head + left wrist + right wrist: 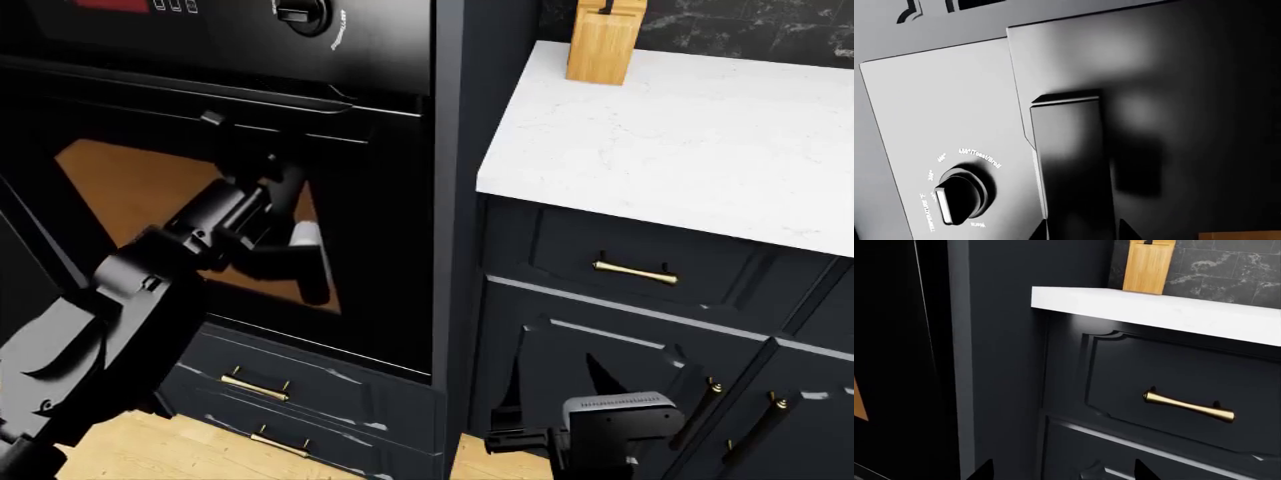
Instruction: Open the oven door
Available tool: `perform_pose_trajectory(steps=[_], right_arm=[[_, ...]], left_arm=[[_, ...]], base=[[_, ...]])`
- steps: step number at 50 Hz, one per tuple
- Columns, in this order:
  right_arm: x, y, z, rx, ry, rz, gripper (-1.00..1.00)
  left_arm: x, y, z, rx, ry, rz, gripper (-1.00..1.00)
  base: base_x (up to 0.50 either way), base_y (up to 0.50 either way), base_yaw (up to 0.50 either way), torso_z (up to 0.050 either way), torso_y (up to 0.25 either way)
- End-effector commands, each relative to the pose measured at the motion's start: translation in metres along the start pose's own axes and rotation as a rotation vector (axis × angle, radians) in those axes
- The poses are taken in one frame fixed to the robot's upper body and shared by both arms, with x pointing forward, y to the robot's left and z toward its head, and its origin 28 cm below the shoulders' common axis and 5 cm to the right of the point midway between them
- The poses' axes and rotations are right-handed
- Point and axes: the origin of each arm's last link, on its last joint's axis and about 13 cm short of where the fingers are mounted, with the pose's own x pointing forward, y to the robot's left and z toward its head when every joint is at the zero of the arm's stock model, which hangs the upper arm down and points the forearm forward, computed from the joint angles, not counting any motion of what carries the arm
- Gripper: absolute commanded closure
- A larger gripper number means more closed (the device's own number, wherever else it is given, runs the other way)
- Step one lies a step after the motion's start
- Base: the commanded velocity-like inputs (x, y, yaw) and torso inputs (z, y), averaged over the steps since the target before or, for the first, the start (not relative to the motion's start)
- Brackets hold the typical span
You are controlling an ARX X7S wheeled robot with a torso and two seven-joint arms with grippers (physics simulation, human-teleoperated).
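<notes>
The oven door (380,250) is a glossy black panel with a brownish window; its long black bar handle (267,98) runs along its top edge. My left gripper (220,130) reaches up to that bar. In the left wrist view the handle (1071,160) fills the space between the two fingertips of the left gripper (1084,231), which is shut on it, with the door (1187,100) behind. My right gripper (634,370) hangs low in front of the navy cabinets, open and holding nothing; in the right wrist view it (1064,472) faces a drawer front.
The control panel (934,110) with its knob (961,192) sits beside the handle's end. A white countertop (667,130) with a wooden knife block (605,40) lies to the right. Navy drawers with brass handles (634,270) are below it, and more drawers (254,385) are under the oven.
</notes>
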Motion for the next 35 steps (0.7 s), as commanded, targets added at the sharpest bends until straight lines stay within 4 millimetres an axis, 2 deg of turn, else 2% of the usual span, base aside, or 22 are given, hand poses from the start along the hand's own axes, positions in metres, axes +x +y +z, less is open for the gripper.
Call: perform_pose_trajectory(steps=[1, 35], right_arm=[[0.000, 0.000, -0.001, -0.002, 0.001, 0.000, -1.00], [0.000, 0.000, -0.001, -0.006, -0.001, -0.002, -1.00]], left_arm=[[-0.007, 0.035, -0.005, 0.016, 0.001, 0.233, 1.00], [-0.031, 0.028, 0.003, -0.080, 0.017, 0.295, 1.00]], base=[[0.00, 0.00, 0.00, 0.000, 0.010], [0.00, 0.00, 0.00, 0.002, 0.005]])
